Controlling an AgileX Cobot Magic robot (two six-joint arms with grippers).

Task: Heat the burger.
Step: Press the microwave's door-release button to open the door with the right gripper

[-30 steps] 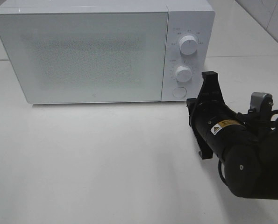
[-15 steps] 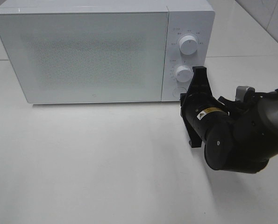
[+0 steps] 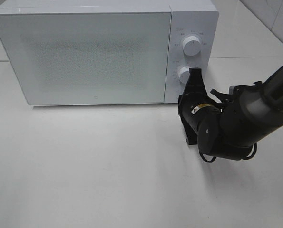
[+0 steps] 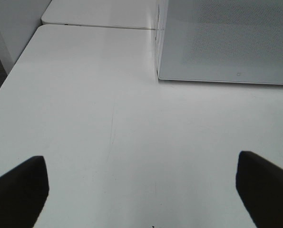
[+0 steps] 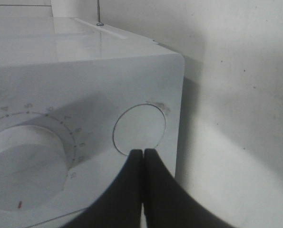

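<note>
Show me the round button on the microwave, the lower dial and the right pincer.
round button (image 5: 140,126): right wrist view, its flat face.
lower dial (image 5: 24,159): right wrist view, the knob's front.
right pincer (image 5: 142,152): right wrist view, between its shut fingertips.

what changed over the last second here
The right pincer, shut and empty, moved in toward the microwave; its tips are now at the round button beside the lower dial. The microwave stayed in place with its door closed.

Bright, diffuse light; faint soft shadows on the white table (image 3: 84,166); pale sheen on the microwave (image 5: 84,42) top; wrist views slightly soft.
</note>
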